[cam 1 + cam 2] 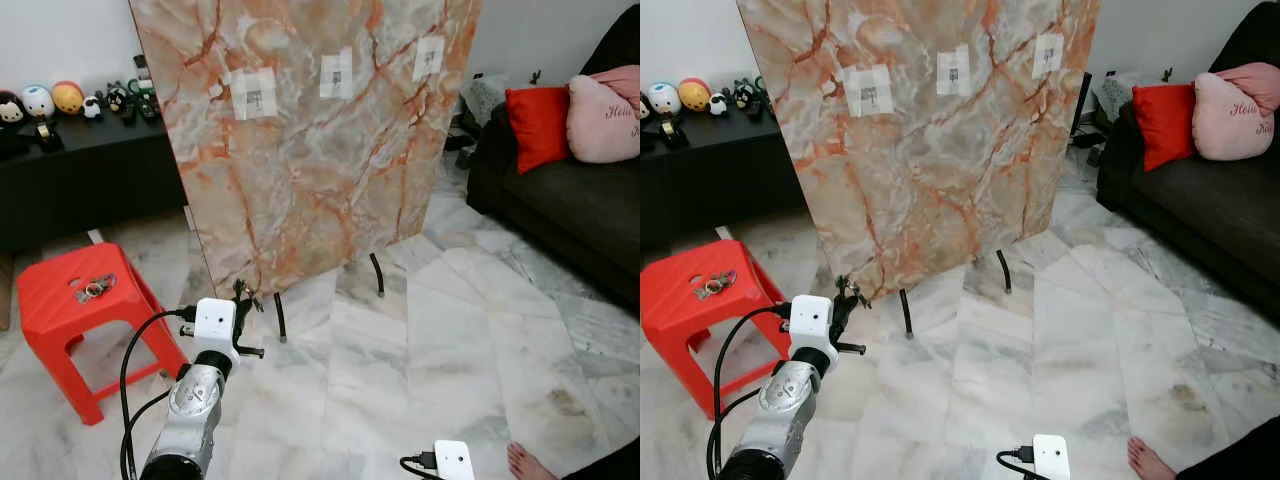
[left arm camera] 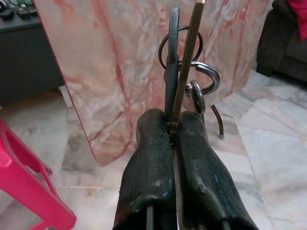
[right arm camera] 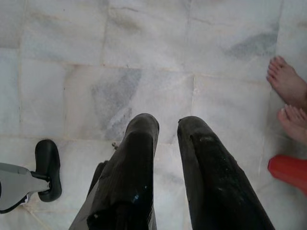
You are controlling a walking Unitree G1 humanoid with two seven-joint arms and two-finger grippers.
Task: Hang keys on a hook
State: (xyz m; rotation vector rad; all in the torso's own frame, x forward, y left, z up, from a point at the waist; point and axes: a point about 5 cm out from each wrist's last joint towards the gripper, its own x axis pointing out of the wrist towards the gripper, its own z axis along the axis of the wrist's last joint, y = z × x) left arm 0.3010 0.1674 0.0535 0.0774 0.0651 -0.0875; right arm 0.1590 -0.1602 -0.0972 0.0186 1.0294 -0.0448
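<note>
Left gripper [image 2: 171,132] pinching keys [image 2: 184,72] by two blades, rings dangling above fingertips, low in front of marble board [image 1: 300,130]. Hooks [image 1: 336,72] sitting high, well apart. Risking: thin edge-on pinch slipping or twisting during lift; ring missing hook, keys dropping to floor. Right gripper [image 3: 168,127] hanging idle, slightly spread, over floor.

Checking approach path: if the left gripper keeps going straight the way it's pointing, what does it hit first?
Most likely the marble panel. The left gripper, shut on the keys, points at the panel's lower part, well below the hooks. Depth to the panel is unclear.
</note>
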